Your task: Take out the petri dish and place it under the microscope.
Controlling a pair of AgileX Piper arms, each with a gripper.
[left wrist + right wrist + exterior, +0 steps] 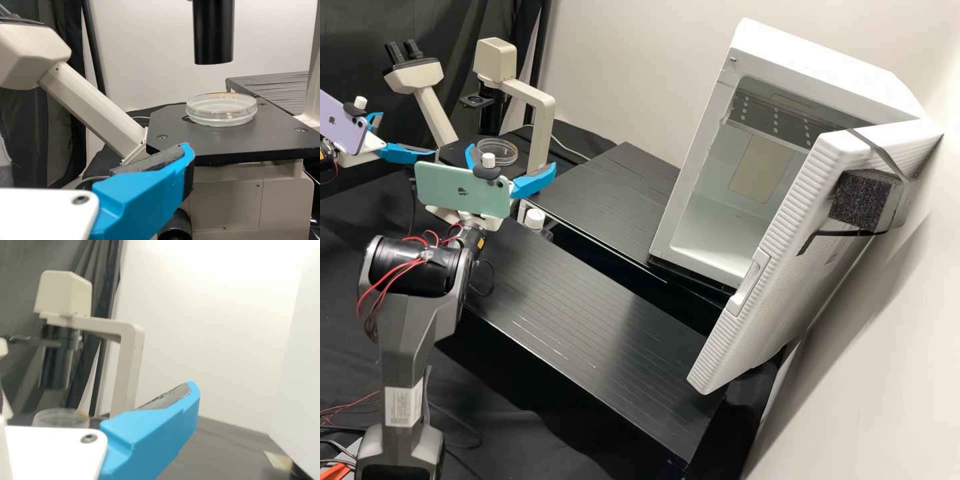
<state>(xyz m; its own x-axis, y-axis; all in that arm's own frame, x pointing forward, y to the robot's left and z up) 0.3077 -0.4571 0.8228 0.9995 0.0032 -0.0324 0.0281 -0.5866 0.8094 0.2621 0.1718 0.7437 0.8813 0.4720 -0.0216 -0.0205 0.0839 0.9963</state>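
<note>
In the high view the left gripper (408, 133) and right gripper (512, 157) gape, empty; in the left wrist view the petri dish (221, 111) sits on the microscope stage (240, 141) beneath the black condenser tube (213, 35), so placement looks done; in the right wrist view a blue finger (155, 435) stands clear, and backing away seems next.

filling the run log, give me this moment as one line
petri dish on microscope stage; left gripper open; right gripper open; cabinet door open
</note>
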